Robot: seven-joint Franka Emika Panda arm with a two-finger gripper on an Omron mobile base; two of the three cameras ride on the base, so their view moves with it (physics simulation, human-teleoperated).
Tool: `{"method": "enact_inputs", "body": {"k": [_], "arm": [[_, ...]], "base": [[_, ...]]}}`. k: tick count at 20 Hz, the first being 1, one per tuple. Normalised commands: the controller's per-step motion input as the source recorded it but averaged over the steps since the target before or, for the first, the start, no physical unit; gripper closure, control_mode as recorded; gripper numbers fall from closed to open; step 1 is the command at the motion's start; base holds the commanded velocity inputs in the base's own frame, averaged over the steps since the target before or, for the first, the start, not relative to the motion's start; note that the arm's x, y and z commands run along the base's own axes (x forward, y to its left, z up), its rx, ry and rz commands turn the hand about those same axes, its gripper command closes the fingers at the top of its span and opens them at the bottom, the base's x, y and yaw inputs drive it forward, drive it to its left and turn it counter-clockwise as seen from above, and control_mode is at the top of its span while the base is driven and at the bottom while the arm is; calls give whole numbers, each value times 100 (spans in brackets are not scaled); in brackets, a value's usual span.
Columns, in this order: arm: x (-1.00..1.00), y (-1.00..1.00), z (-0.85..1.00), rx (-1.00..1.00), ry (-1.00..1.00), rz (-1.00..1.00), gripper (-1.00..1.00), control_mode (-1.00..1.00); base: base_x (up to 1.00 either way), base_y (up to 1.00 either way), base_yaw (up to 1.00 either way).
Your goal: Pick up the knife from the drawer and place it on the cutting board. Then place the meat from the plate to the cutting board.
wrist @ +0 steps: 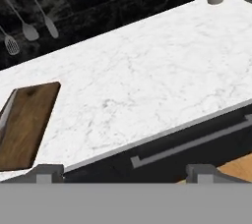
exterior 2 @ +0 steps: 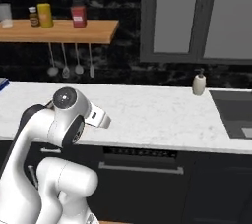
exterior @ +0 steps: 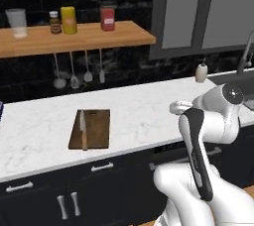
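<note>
While gripper (wrist: 119,173) gapes empty, knife (exterior: 83,130) lies lengthwise on cutting board (exterior: 96,129); handle nearest.

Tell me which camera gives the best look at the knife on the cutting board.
The left base view: the knife lies in full along the left side of the cutting board, blade away from the robot. The hand view catches the board's right part, with a sliver of blade at the frame's left edge.
</note>
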Motion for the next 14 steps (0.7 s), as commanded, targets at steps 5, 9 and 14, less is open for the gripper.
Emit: {"method": "enact_inputs", "body": {"k": [5,9,14], "arm": [[0,0,0,0,0,0,-100,100],[0,0,0,0,0,0,-100,100],[0,0,0,0,0,0,-100,100]], "base": [[37,-100,-50],[37,-100,-49],[41,-100,-40]]}}
